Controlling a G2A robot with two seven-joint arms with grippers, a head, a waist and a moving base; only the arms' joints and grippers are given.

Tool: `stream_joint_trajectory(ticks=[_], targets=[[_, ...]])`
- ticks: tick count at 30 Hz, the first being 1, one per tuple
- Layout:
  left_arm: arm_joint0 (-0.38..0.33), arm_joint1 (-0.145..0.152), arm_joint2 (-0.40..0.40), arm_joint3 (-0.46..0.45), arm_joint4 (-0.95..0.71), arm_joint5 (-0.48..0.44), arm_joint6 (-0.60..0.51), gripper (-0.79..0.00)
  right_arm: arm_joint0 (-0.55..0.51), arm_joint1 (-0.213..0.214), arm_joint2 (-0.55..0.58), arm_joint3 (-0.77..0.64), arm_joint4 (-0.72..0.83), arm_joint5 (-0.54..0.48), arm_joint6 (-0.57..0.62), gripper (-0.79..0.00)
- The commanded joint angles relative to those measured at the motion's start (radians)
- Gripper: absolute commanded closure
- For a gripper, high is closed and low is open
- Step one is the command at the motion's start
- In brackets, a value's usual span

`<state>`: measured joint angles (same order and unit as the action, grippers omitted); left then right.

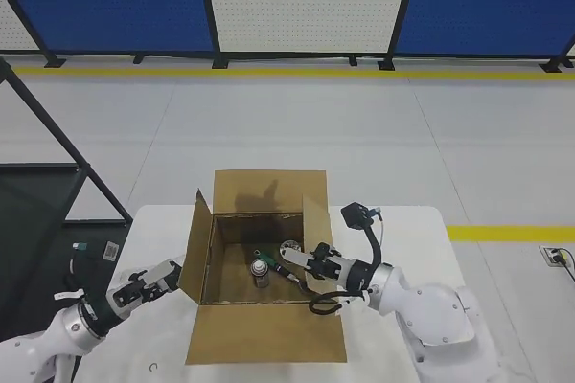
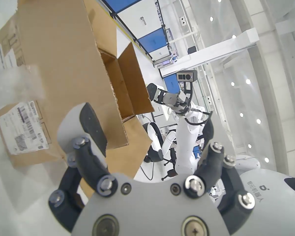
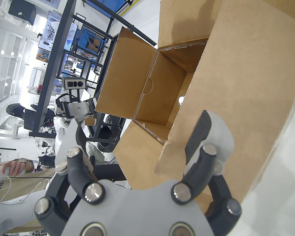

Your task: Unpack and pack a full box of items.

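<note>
An open cardboard box (image 1: pixel 266 330) stands in the middle of the white table, all its flaps folded outward. Inside it a small can with a silver top (image 1: pixel 260 267) stands upright; a sliver of the can (image 3: pixel 181 100) shows past the right flap. My right gripper (image 1: pixel 293 262) hangs open over the box's right side, and the right flap (image 3: pixel 238 79) lies close in front of its fingers (image 3: pixel 201 128). My left gripper (image 1: pixel 161 280) is open and holds nothing, just outside the left flap (image 1: pixel 199 251). The labelled left wall (image 2: pixel 51 74) rises ahead of its fingertips (image 2: pixel 93 124).
A black metal rack (image 1: pixel 38 182) stands off the table's left side. The box's front flap (image 1: pixel 266 335) lies flat toward the table's near edge, the back flap (image 1: pixel 269 190) toward the far edge. A strip of clear tape (image 2: pixel 17 84) sticks out from the left wall.
</note>
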<state>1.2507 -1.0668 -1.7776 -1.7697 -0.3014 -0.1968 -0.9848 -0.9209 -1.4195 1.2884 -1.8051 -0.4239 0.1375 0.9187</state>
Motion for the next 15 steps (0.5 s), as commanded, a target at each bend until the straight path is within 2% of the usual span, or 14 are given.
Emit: stream_joint_trajectory(ticks=[1, 6, 15], targets=[[-0.003, -0.001, 0.027, -0.02, 0.017, 0.016, 0.019, -0.785, -0.004, -0.001, -0.012, 0.024, 0.023, -0.011, -0.019, -0.785], [-0.057, 0.002, 0.109, -0.02, 0.077, 0.098, 0.025, -0.785, 0.05, -0.007, -0.043, 0.127, 0.082, -0.012, -0.046, -0.785], [-0.18, -0.004, 0.263, 0.09, 0.097, 0.211, 0.033, -0.785, 0.129, -0.021, -0.094, 0.279, 0.149, 0.062, -0.138, -0.785]])
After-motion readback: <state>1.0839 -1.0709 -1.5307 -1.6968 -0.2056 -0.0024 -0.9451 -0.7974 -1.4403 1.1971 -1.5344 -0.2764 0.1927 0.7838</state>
